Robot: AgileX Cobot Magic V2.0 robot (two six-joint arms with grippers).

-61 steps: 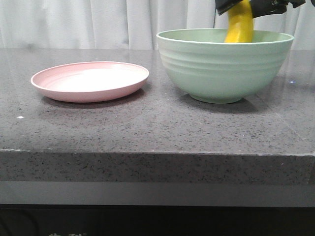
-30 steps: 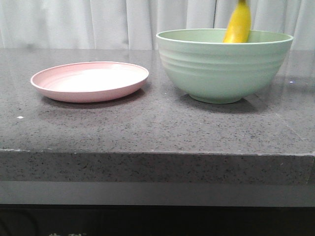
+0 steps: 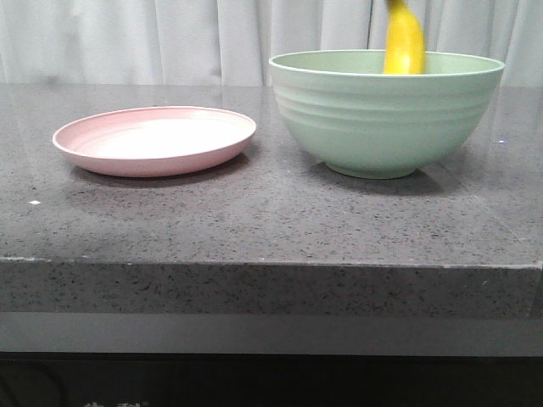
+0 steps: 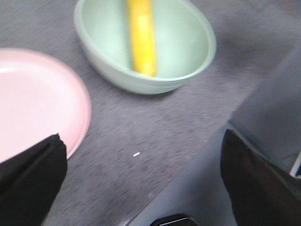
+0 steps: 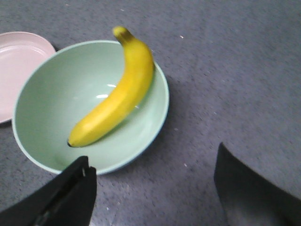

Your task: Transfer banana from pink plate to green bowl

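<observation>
The transfer is looking all but complete: the bowl (image 3: 387,110) is sitting on the dark stone counter (image 3: 254,220), just beside the plate (image 3: 155,138) and not touching it, and the banana (image 5: 114,97) is lying inside the bowl with nothing gripping it. The plate is standing bare, so no fruit is left to move. What is remaining, by the look of it, is only for the arms to draw clear and for the banana to finish settling.

The banana is leaning rather than lying flat. Its blunt end is resting low in the bowl, near the bottom, while its stem end is riding up the inner wall and poking above the rim. In the front view that upper end is standing out above the far side of the rim as a nearly upright yellow stub (image 3: 404,41). Its long axis is running steeply from the floor of the bowl up to the rim, with the curve bowing toward the wall it is leaning on. In the left wrist view, which is blurred, it is showing as a straight yellow bar (image 4: 142,37) across the bowl's middle.

The right gripper (image 5: 155,193) is hanging above and beside the bowl, fingers spread wide and holding nothing. The left gripper (image 4: 141,179) is also spread wide and holding nothing, hovering near the plate's edge.
</observation>
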